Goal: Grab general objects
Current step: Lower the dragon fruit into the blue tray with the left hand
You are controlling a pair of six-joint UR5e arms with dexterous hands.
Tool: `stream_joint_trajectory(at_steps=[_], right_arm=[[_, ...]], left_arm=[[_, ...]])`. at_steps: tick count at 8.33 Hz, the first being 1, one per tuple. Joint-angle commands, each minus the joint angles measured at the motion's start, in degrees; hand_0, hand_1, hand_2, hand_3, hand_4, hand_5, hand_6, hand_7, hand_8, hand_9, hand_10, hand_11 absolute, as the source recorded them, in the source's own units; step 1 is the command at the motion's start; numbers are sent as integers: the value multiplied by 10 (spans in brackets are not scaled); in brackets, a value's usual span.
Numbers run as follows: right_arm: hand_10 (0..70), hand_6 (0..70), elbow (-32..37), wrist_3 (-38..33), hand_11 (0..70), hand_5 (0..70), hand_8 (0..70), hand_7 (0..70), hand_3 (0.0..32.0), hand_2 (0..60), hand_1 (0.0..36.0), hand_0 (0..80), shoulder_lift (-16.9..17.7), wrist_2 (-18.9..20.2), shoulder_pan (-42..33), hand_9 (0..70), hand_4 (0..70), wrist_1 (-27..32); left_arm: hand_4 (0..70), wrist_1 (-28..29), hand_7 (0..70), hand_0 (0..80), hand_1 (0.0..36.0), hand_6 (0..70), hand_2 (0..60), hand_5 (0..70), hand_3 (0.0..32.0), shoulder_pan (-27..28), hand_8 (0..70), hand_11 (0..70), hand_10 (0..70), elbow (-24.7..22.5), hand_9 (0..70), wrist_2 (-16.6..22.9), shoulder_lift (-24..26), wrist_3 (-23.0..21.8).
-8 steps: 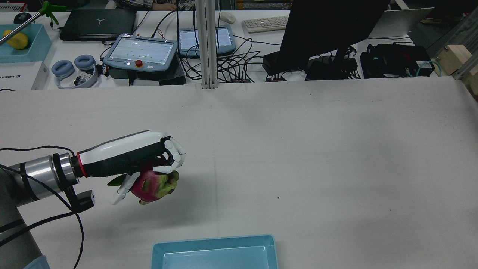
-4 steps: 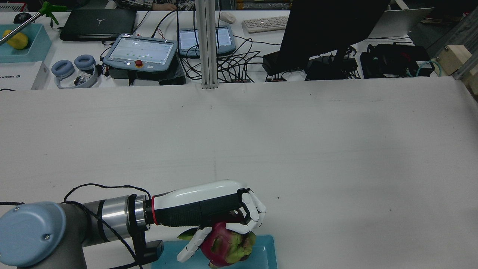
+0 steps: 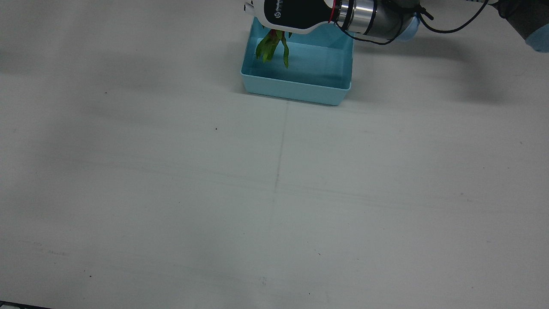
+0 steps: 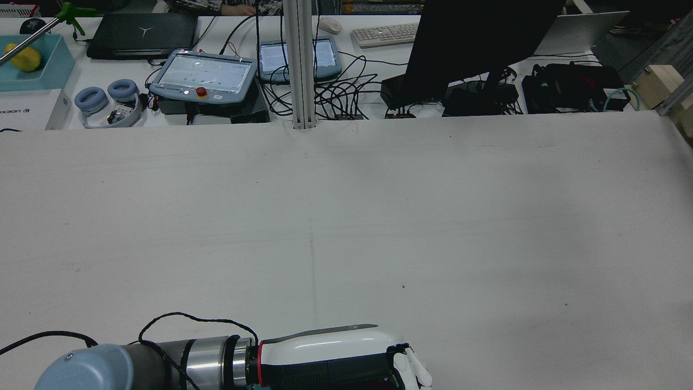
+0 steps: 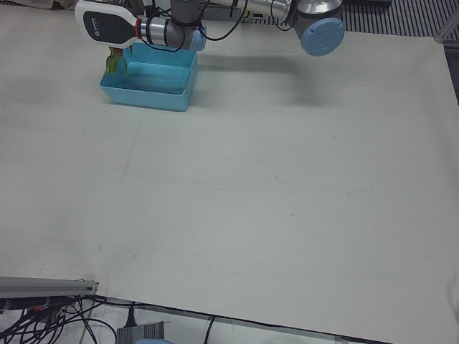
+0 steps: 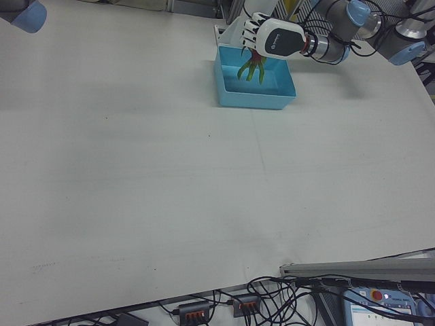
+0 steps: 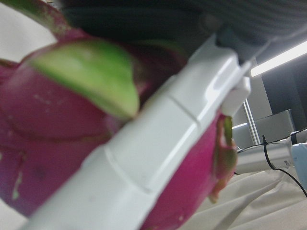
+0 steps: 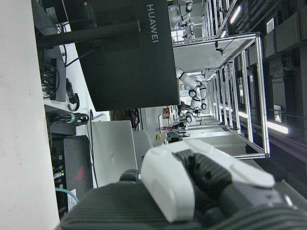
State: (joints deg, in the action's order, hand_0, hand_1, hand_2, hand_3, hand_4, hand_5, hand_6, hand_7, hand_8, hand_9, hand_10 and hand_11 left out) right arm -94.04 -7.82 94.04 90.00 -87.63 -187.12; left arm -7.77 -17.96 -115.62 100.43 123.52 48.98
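Front view shows the left hand [image 3: 291, 15] held over the far part of the blue tray [image 3: 296, 90], its fingers wrapped around a dragon fruit [image 7: 57, 124]. Only green leaf tips of the fruit hang below the hand, above the tray floor; whether they touch it I cannot tell. On the black back of the hand is white writing, too small to read. From the left hand camera, a white finger [image 7: 158, 143] lies pressed across the pink skin of the fruit. The tray stands on the white bench [image 3: 274, 193]. The right hand [image 8: 192, 187] appears only in its own camera, and I cannot tell if it is spread or closed. Behind it a black monitor [image 8: 124, 52] carries the word "HUAWEI".
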Motion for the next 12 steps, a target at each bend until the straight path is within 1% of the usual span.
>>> stream_joint_trajectory(at_steps=[1,2,3,4,5,6,7,8,9,10,11,12], right_arm=[[0,0,0,0,0,0,0,0,0,0,0,0,0,0,0,0,0,0],[0,0,0,0,0,0,0,0,0,0,0,0,0,0,0,0,0,0],[0,0,0,0,0,0,0,0,0,0,0,0,0,0,0,0,0,0],[0,0,0,0,0,0,0,0,0,0,0,0,0,0,0,0,0,0],[0,0,0,0,0,0,0,0,0,0,0,0,0,0,0,0,0,0],[0,0,-1,0,0,0,0,0,0,0,0,0,0,0,0,0,0,0],[0,0,-1,0,0,0,0,0,0,0,0,0,0,0,0,0,0,0],[0,0,-1,0,0,0,0,0,0,0,0,0,0,0,0,0,0,0],[0,0,-1,0,0,0,0,0,0,0,0,0,0,0,-1,0,0,0],[0,0,-1,0,0,0,0,0,0,0,0,0,0,0,0,0,0,0],[0,0,-1,0,0,0,0,0,0,0,0,0,0,0,0,0,0,0],[0,0,-1,0,0,0,0,0,0,0,0,0,0,0,-1,0,0,0]], left_arm=[[694,31,700,800,360,700,600,700,0,36,508,700,645,12,660,25,-4,2],[338,36,700,800,360,700,600,700,0,35,250,700,552,11,337,35,-8,2],[171,48,700,800,360,510,600,700,0,35,100,700,573,12,194,44,-17,2],[53,77,700,800,360,325,600,700,0,32,55,700,554,11,149,44,-41,-2],[10,97,700,800,360,277,600,700,0,15,45,700,557,14,146,44,-55,-13],[0,107,700,800,360,258,600,700,0,-1,41,700,568,14,152,44,-62,-24],[0,115,700,800,360,189,600,700,0,-12,27,700,568,14,145,44,-64,-34],[0,123,700,800,360,140,600,700,0,-15,18,700,463,13,128,44,-71,-42],[0,133,682,800,360,118,600,700,0,-15,13,657,428,13,122,44,-80,-43],[0,134,700,800,360,124,600,700,0,-15,14,658,428,13,126,44,-80,-43],[0,134,700,800,360,124,600,700,0,-14,14,691,451,12,132,44,-80,-43],[0,136,700,800,360,110,600,700,0,-14,12,687,448,11,132,44,-80,-43]])
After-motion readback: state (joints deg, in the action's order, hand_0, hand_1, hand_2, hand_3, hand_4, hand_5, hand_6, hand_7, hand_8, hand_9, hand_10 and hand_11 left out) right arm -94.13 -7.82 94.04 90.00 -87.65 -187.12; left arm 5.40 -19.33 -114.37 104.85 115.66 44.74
